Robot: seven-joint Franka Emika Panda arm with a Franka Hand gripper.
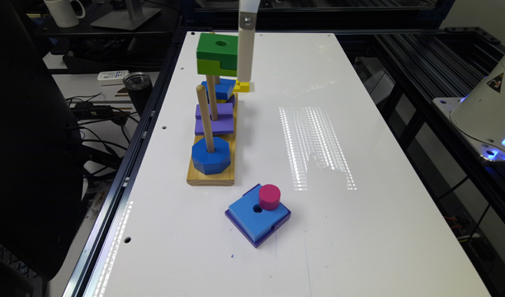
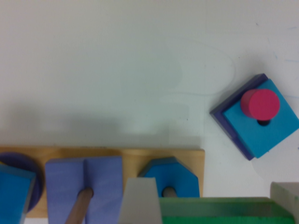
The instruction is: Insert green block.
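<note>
While hanging high over the near end of the wooden base (image 1: 210,178), clamping the green block (image 1: 217,53) from two sides, with nothing loose in the grasp.

Starting at the exterior view's left: standing upright on the base, the near peg (image 1: 204,117) carrying the blue octagon (image 1: 211,156), and the middle peg (image 1: 211,97) rising through the purple block (image 1: 214,119) and disappearing behind the green block's lime layer. Hanging in front of that peg, showing its round hole facing up, level rather than tilted. Pressing against its right face, the gripper (image 1: 244,57); in the wrist view, squeezing the block between both fingers (image 2: 138,200), closed only as far as the block's width.

Judging the key relation: needing the hole straight above a peg tip, then travelling down along the peg's vertical axis. Seeming closest to the near peg, yet being unable to tell whether already centred.

Lying further right and well apart, the blue square block (image 1: 252,220) with the red cylinder (image 1: 269,197).
</note>
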